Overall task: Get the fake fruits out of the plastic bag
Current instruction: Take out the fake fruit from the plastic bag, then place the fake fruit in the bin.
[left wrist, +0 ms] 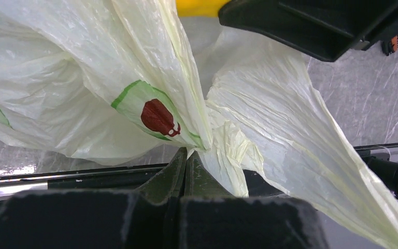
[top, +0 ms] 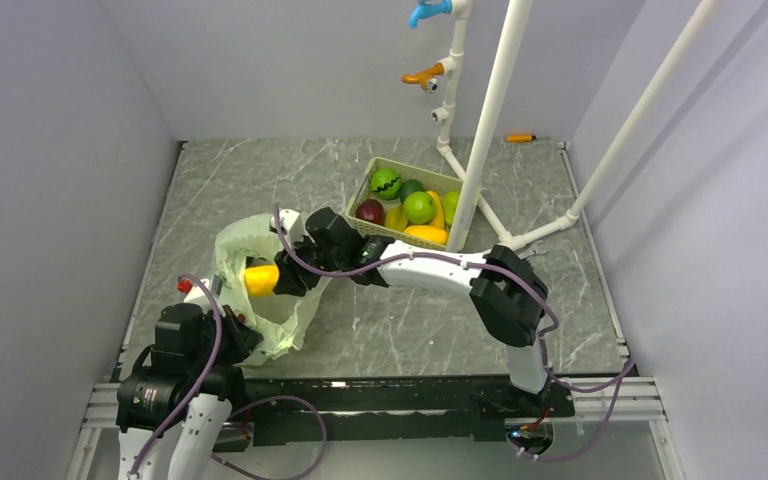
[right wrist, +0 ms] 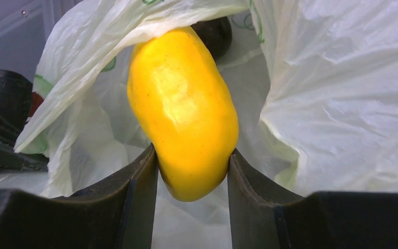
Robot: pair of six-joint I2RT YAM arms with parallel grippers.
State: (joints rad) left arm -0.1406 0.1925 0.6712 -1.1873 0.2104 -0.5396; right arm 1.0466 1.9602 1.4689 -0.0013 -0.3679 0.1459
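Note:
The pale-green plastic bag [top: 290, 318] lies at the left of the table, its mouth open to the right. My right gripper [top: 282, 281] reaches into the mouth and is shut on a yellow oblong fruit [top: 261, 279]. In the right wrist view the yellow fruit [right wrist: 184, 111] sits clamped between the two fingers, with a dark fruit [right wrist: 215, 32] behind it inside the bag [right wrist: 337, 93]. My left gripper [left wrist: 190, 155] is shut on a pinched fold of the bag [left wrist: 269, 109] at its near edge. Other fruits, including a green ball with a zigzag band [top: 385, 183], lie in the beige tray [top: 378, 166].
A white pipe frame [top: 490, 110] stands just right of the tray, with blue and orange taps on a post behind. An orange marker [top: 520, 138] lies at the back edge. Grey walls close in on both sides.

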